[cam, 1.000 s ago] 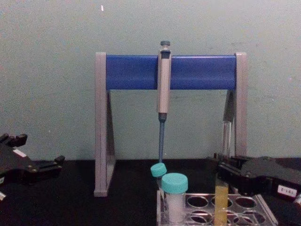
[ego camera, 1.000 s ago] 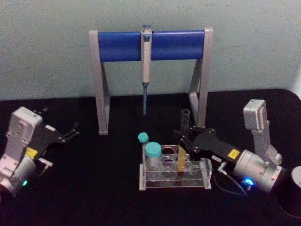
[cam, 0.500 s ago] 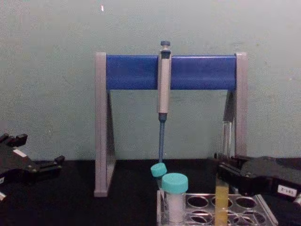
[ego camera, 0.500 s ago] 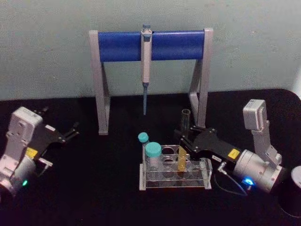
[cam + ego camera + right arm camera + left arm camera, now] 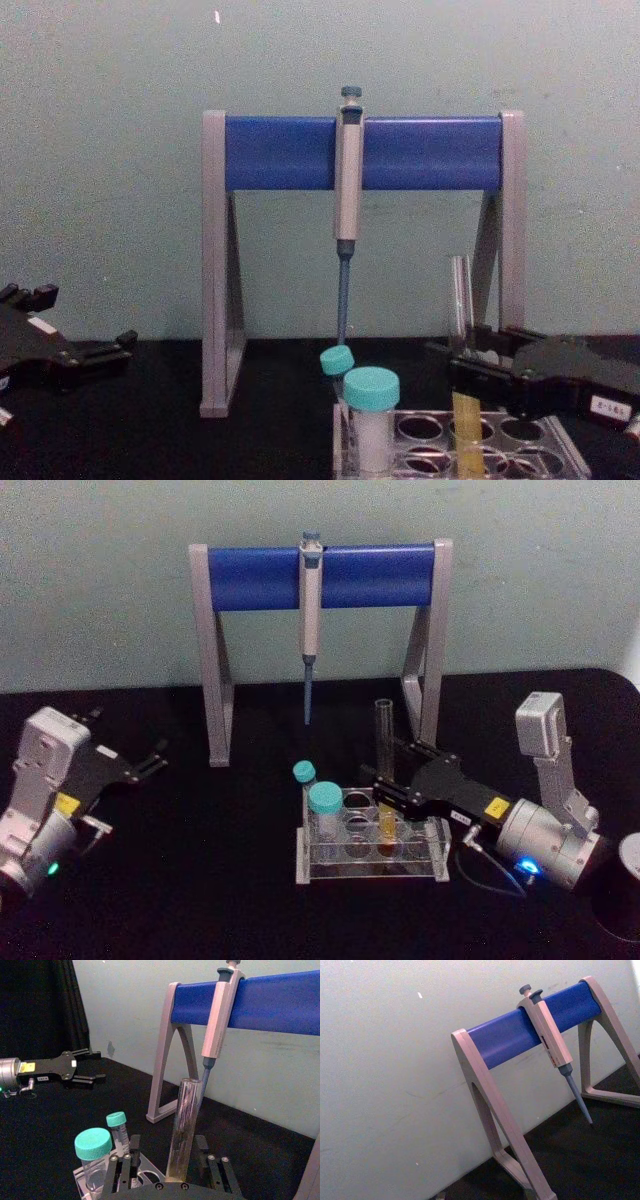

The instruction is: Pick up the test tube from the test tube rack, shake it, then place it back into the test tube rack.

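The test tube is a tall clear glass tube with yellow liquid low down. It stands nearly upright with its lower end in the test tube rack, a low clear plastic rack. My right gripper reaches in from the right and is opening around the test tube just above the rack's top plate. The chest view shows the test tube rising above the right gripper. In the right wrist view the test tube stands between the dark fingers. My left gripper is parked open at the far left.
A grey-and-blue pipette stand stands behind the rack with a pipette hanging from its bar. Two teal-capped tubes occupy the rack's left end. A dark cylinder sits at the right edge.
The right gripper has opened and the test tube has tipped slightly left, and the tube's top now stands a little higher. The left arm has not moved.
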